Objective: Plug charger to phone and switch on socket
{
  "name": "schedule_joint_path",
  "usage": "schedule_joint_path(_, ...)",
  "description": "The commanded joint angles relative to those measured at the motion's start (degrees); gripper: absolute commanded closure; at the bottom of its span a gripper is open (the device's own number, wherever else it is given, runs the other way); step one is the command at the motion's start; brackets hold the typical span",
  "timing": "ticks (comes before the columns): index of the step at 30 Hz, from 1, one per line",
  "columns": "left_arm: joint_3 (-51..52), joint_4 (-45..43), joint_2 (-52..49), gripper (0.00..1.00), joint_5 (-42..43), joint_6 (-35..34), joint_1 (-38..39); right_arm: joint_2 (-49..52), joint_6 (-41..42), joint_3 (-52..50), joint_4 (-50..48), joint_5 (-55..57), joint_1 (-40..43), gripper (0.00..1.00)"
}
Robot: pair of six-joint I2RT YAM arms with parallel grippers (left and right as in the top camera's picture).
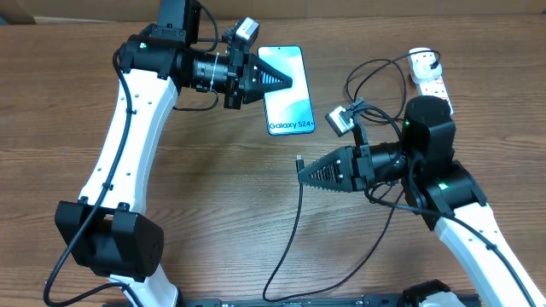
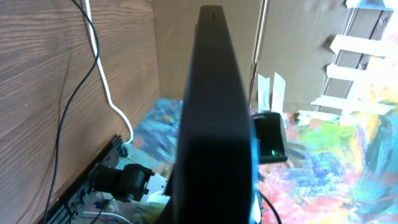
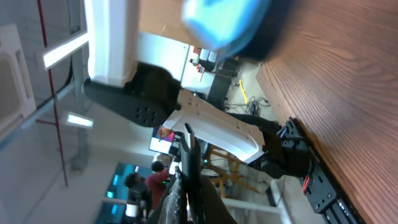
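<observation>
Between the left gripper's [image 1: 286, 82] jaws we see the phone [image 1: 290, 107], pinched at its 9 o'clock long edge. The wrist view meets it edge-on, so we judge it is held clear of the table [image 1: 213, 213]. At the right gripper [image 1: 300, 176] the jaws are clenched on the charger [image 1: 299, 203] just behind its plug tip. That tip sticks out at 12 o'clock toward the phone's "Galaxy S24" end; tip and phone are near but apart. From the jaws the cable trails off to 6 o'clock, toward the table edge. The socket [image 1: 429, 72] lies well apart at 2 o'clock from the right gripper, with neither gripper by it. We judge the plugging step is in hand, with the tip close but not yet seated. Next we need the tip lined up square with the port in that short end, which we cannot make out. The left grip must brace the phone against the push. The switch comes after.
</observation>
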State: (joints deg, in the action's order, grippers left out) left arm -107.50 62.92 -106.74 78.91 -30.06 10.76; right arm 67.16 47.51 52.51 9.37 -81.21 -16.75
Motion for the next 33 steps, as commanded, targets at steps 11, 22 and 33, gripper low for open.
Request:
schedule_joint_path(11,-0.55,4.59,0.24,0.96,0.13,5.95,-0.24,4.46,9.03,0.98,-7.89,-1.95,0.11,0.96)
schedule_joint_path(22,-0.55,4.61,0.24,0.96,0.07,7.19,-0.22,4.61,11.06,0.98,-9.33,-1.79,0.09,0.96)
schedule_joint_path(33,-0.55,4.61,0.24,0.96,-0.09,7.15,-0.22,4.66,11.21,0.98,-9.33,0.15,-2.54,0.96)
